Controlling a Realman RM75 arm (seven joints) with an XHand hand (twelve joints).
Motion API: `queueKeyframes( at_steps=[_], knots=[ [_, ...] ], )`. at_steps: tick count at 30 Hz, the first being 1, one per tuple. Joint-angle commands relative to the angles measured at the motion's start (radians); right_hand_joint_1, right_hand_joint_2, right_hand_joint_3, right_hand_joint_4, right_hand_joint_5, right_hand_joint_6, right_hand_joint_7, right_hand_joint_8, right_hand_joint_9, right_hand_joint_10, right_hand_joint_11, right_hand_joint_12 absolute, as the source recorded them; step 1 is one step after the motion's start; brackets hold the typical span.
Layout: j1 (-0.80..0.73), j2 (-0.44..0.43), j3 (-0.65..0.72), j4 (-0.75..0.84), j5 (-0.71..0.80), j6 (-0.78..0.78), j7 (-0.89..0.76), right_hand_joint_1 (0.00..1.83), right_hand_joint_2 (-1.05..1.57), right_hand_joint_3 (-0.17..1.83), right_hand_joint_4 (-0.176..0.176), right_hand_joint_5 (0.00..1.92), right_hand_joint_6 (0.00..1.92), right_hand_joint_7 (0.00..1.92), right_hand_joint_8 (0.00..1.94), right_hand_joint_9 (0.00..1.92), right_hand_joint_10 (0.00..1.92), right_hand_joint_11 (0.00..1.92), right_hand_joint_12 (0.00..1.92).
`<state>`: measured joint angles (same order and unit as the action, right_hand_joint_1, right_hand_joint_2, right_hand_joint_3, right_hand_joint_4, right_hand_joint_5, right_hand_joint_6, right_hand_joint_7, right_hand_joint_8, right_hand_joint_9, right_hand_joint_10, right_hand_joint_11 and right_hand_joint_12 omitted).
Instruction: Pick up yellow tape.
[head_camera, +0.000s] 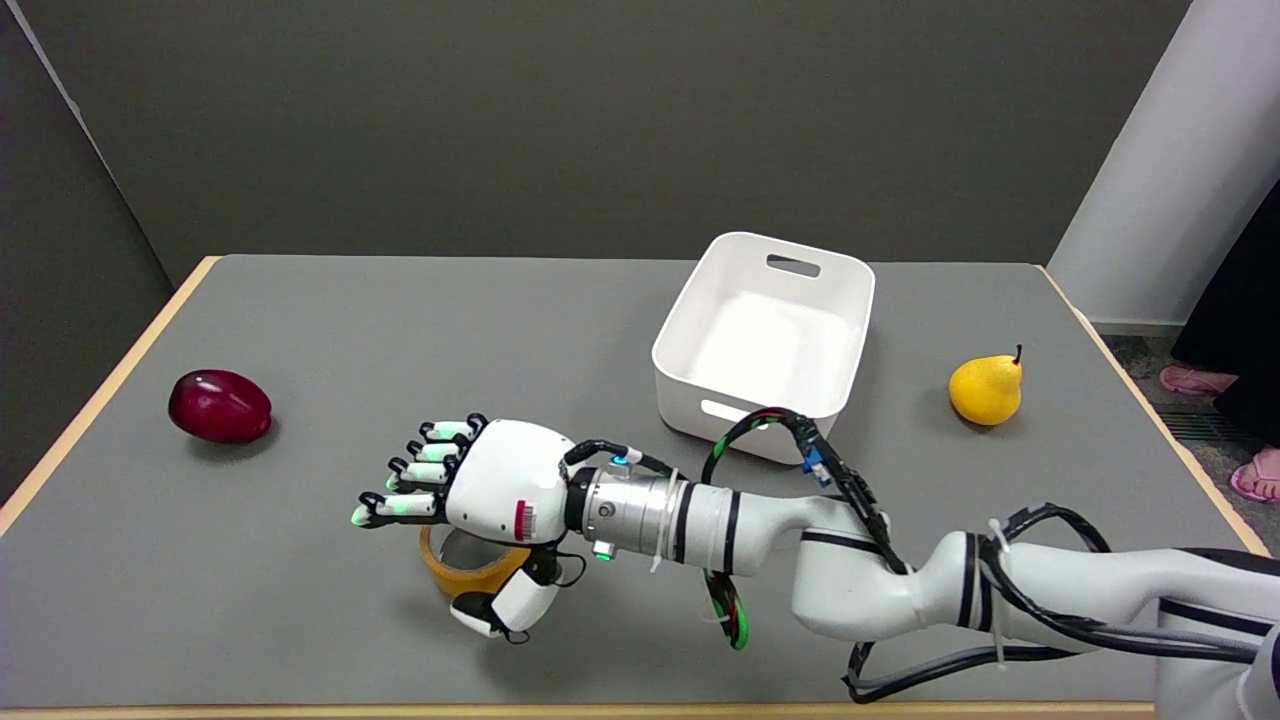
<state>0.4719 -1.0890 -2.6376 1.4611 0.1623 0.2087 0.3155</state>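
The yellow tape (468, 573) is a roll lying flat on the grey table (400, 330), near the front and left of centre. My right hand (490, 485) hangs right over it, palm down, and hides the roll's far half. Its fingers (425, 480) stretch out to the left, apart, and past the roll. The thumb (510, 608) curls down at the roll's near side, close to its rim; I cannot tell whether it touches. Nothing is gripped in the hand.
A white bin (765, 345) stands behind my forearm, right of centre. A yellow pear (986, 388) sits to the bin's right, and a dark red apple (219, 405) lies at the far left. A person's feet (1230, 430) show beyond the table's right edge.
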Motion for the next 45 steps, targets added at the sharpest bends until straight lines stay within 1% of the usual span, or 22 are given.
queueKeyframes(
  at_steps=[1,26,28,29,33,37,39,41,43,45],
  knots=[
    [0.03,-0.101,-0.003,-0.169,0.003,0.06,0.018,0.5,0.56,1.01,0.16,0.14,0.43,0.31,0.44,0.33,0.72,0.25,1.26],
    [0.016,-0.107,0.0,-0.275,0.009,0.06,0.077,0.5,0.56,1.0,0.16,0.16,0.44,0.31,0.43,0.33,0.72,0.25,1.26],
    [-0.004,-0.15,-0.119,-0.108,0.09,0.09,0.123,0.5,0.56,1.0,0.16,0.16,0.44,0.31,0.43,0.33,0.72,0.25,1.26],
    [0.006,-0.103,0.011,-0.282,0.007,0.059,0.082,0.5,0.56,1.0,0.16,0.16,0.44,0.31,0.43,0.33,0.72,0.25,1.26],
    [-0.009,-0.101,0.027,-0.275,0.008,0.065,0.083,0.5,0.57,0.99,0.161,0.17,0.43,0.32,0.41,0.33,0.72,0.25,1.25],
    [-0.011,-0.101,0.031,-0.28,0.007,0.085,0.083,0.53,0.58,0.98,0.17,0.22,0.5,0.37,0.46,0.36,0.76,0.27,1.28],
    [-0.011,-0.101,0.032,-0.281,0.007,0.094,0.083,0.68,0.62,0.97,0.175,0.32,0.74,0.47,0.65,0.46,0.94,0.39,1.41],
    [-0.011,-0.101,0.034,-0.281,0.008,0.097,0.083,0.76,0.64,0.97,0.176,0.35,0.83,0.52,0.75,0.51,1.01,0.44,1.48],
    [-0.012,-0.1,0.036,-0.281,0.008,0.103,0.083,0.84,0.69,0.95,0.176,0.41,1.04,0.59,0.93,0.6,1.16,0.52,1.55],
    [-0.014,-0.099,0.038,-0.282,0.008,0.105,0.083,0.89,0.71,0.95,0.176,0.44,1.15,0.63,1.01,0.64,1.22,0.57,1.59]
  ],
)
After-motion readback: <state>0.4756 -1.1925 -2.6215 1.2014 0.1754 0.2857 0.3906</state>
